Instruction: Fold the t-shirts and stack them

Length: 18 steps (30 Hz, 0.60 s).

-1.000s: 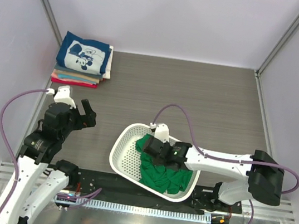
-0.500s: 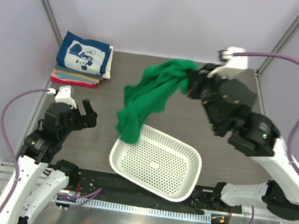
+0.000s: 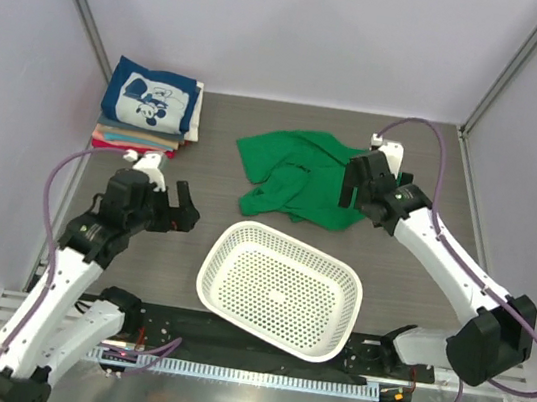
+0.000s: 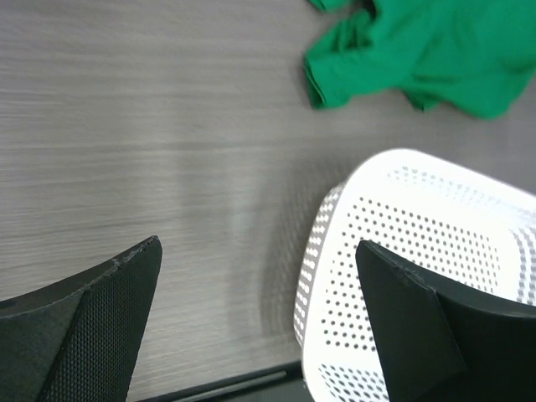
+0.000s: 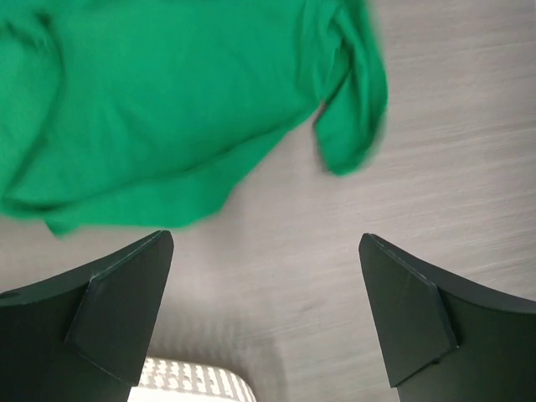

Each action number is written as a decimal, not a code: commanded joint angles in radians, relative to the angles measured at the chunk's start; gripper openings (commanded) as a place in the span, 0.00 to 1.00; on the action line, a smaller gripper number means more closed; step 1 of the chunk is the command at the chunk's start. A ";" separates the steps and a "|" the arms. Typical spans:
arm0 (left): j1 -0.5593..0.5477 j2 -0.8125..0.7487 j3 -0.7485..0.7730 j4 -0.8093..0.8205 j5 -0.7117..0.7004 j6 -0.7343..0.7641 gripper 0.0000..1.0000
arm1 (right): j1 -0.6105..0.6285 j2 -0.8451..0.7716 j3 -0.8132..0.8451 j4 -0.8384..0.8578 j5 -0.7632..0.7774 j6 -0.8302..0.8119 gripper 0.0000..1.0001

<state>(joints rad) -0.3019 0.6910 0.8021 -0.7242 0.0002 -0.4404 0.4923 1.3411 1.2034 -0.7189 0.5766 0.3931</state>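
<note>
Right gripper (image 5: 264,308) agape beside crumpled bright-green t-shirt (image 3: 298,173)

The grey counter (image 3: 434,175) bears a crumpled green t-shirt (image 3: 297,177) toward the back and a white basket (image 3: 205,274) nearer the front. Folded t-shirts (image 3: 149,107) sit stacked in its far left corner — navy on top.
</note>
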 commanded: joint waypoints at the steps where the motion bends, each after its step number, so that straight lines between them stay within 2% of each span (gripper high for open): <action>1: -0.034 0.128 -0.001 0.069 0.156 -0.012 0.98 | 0.005 -0.132 -0.024 0.033 -0.067 0.036 1.00; 2: -0.043 0.204 -0.010 0.092 0.165 -0.036 0.97 | 0.000 -0.143 -0.042 0.033 -0.069 0.032 1.00; 9: -0.209 0.453 -0.015 0.195 0.136 -0.122 0.93 | -0.005 -0.203 -0.065 0.036 -0.106 0.015 1.00; 12: -0.267 0.552 0.002 0.203 0.100 -0.133 0.83 | -0.009 -0.224 -0.083 0.036 -0.139 0.012 1.00; 15: -0.289 0.600 0.020 0.192 0.092 -0.146 0.56 | -0.008 -0.247 -0.113 0.036 -0.159 0.018 1.00; 16: -0.290 0.613 0.025 0.190 0.101 -0.146 0.36 | -0.011 -0.252 -0.120 0.036 -0.161 0.020 1.00; 18: -0.290 0.608 0.043 0.151 0.075 -0.141 0.19 | -0.008 -0.267 -0.143 0.033 -0.164 0.018 1.00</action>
<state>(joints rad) -0.5911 1.3109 0.7910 -0.5667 0.1074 -0.5720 0.4870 1.1130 1.0801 -0.7033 0.4351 0.4034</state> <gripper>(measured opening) 0.249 0.996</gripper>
